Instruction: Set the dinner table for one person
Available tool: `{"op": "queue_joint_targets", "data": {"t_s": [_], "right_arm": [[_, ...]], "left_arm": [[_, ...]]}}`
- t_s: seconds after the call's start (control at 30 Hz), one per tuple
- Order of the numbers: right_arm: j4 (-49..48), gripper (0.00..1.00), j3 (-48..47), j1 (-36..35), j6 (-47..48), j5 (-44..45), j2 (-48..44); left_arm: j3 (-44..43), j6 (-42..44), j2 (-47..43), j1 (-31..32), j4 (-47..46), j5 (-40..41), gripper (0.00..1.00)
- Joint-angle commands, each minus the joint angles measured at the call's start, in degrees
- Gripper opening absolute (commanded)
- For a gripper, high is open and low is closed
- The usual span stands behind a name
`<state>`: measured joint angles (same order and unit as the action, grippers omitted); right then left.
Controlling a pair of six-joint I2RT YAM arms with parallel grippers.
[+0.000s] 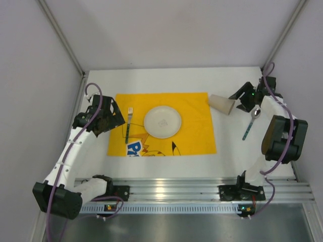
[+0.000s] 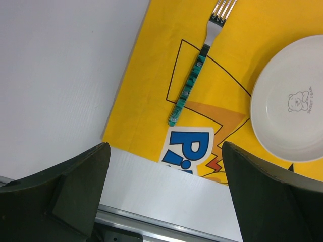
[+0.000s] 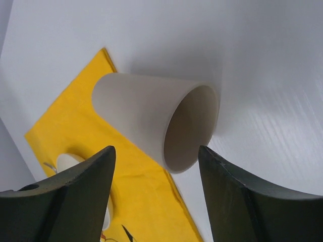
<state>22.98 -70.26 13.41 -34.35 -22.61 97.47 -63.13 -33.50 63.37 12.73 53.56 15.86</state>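
A round white plate (image 1: 162, 121) is centred on the yellow printed rectangular cloth (image 1: 197, 131) on the large matte white surface (image 1: 166, 78), seemingly as the setting's centre. A beige tapered cup (image 3: 146, 111) is tipped on its side on that surface at the cloth's far right corner, just ahead of the right pincer (image 3: 155, 154). That pincer is held apart and clear of the cup, probably for a grasp, while the left pincer (image 2: 165, 151) is spread wide over the cloth's left edge.

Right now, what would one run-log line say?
plate, fork on mat | cup on its side, spoon on table | left fingers open | right fingers open near cup
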Motion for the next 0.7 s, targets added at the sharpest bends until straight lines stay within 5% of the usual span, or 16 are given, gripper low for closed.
{"op": "queue_joint_targets", "data": {"t_s": [0.0, 0.2, 0.33, 0.43, 0.67], "right_arm": [[-6.1, 0.67, -1.99, 0.74, -0.81, -0.77, 3.15], [-10.41, 0.54, -0.32, -0.66, -3.36, -1.21, 7.82], [-9.36, 0.23, -2.77, -3.3, -2.57, -0.16, 7.83], [-6.38, 0.09, -5.75, -4.62, -1.6, 0.9, 6.51], [8.18, 0.0, -18.4, -7.25, 4.1, 6.69, 0.71]], "left_arm": [[-0.85, 1.41, -0.62, -0.25, -1.0, -0.3, 0.98], [-1.03, 2.99, -0.18, -0.25, -0.21, 0.23, 0.98], [-0.41, 3.44, 0.78, -0.25, -0.91, 0.32, 0.98], [0.55, 3.26, 1.75, -0.34, -2.4, -0.39, 0.98], [1.78, 2.56, 4.47, -0.25, -6.09, -2.5, 0.97]]}}
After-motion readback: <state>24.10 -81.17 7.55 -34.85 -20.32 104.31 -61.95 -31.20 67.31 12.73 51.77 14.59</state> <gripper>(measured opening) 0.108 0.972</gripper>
